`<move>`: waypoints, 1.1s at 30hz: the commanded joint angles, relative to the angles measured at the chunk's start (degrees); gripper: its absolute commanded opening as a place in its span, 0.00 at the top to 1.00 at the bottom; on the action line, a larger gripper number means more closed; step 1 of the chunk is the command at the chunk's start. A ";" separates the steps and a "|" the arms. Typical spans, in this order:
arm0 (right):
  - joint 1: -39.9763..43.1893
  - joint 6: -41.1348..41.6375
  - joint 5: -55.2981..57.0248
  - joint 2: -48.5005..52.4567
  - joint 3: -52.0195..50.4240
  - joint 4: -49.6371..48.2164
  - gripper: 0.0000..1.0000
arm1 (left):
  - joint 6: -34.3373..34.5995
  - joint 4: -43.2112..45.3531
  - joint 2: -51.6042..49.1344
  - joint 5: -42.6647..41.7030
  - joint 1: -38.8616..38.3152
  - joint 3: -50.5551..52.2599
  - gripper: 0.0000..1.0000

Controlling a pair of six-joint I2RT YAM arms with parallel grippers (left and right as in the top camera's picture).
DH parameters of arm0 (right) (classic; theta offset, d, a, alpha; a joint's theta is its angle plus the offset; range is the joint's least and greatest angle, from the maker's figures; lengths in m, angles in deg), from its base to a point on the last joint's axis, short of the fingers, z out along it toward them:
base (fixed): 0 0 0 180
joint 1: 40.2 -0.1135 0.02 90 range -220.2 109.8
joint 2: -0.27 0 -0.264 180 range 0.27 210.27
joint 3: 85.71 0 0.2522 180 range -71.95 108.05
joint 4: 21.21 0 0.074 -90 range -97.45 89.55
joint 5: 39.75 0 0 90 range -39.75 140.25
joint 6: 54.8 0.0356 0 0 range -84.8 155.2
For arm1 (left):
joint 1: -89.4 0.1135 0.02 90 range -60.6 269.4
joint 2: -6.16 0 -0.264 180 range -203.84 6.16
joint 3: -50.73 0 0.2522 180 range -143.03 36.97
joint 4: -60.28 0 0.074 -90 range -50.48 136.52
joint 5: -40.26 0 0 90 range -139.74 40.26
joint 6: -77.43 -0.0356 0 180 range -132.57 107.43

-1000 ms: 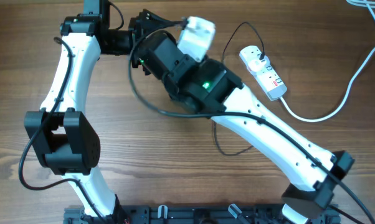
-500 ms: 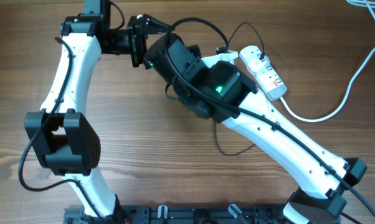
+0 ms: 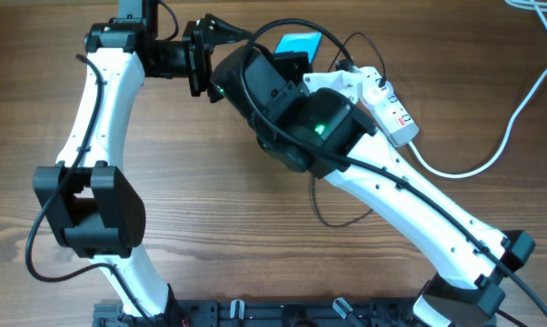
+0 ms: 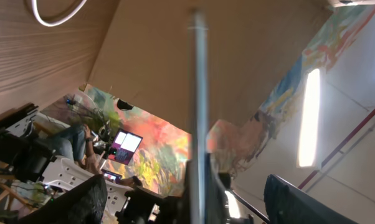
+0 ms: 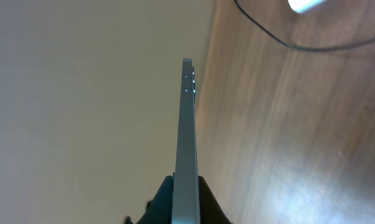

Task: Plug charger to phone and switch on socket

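Observation:
My right gripper (image 3: 292, 62) is shut on the phone (image 3: 298, 44) and holds it above the table at the back, its teal-blue screen facing up in the overhead view. In the right wrist view the phone (image 5: 186, 124) is edge-on between the jaws (image 5: 186, 190). My left gripper (image 3: 217, 34) is open just left of the phone. In its wrist view the phone's thin edge (image 4: 199, 106) stands between the wide-apart fingers (image 4: 184, 186). The white socket (image 3: 382, 104) lies right of the phone. The charger cable (image 3: 346, 41) loops from it; its connector tip is hidden.
The thick white cord (image 3: 492, 154) runs from the socket toward the right and up to the far right corner. Black cable (image 3: 321, 204) also lies under the right arm. The right arm's forearm crosses the table's middle.
My right gripper has turned the phone and carried it right toward the socket; it was hidden before, now the teal screen shows. The left arm has barely moved.

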 commanded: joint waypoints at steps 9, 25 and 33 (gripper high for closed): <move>0.02 -11.63 -16.55 -1.36 1.33 -5.64 0.96 | 1.01 -0.04 1.07 -1.09 -0.13 0.24 0.35; 0.02 -3.85 -19.78 -0.70 0.76 -5.38 0.96 | 2.93 -1.57 1.09 -1.09 -0.13 0.24 0.69; 0.02 -4.46 -24.63 -0.70 0.76 -5.05 0.95 | 2.93 -1.57 1.09 -1.07 -0.11 0.24 0.90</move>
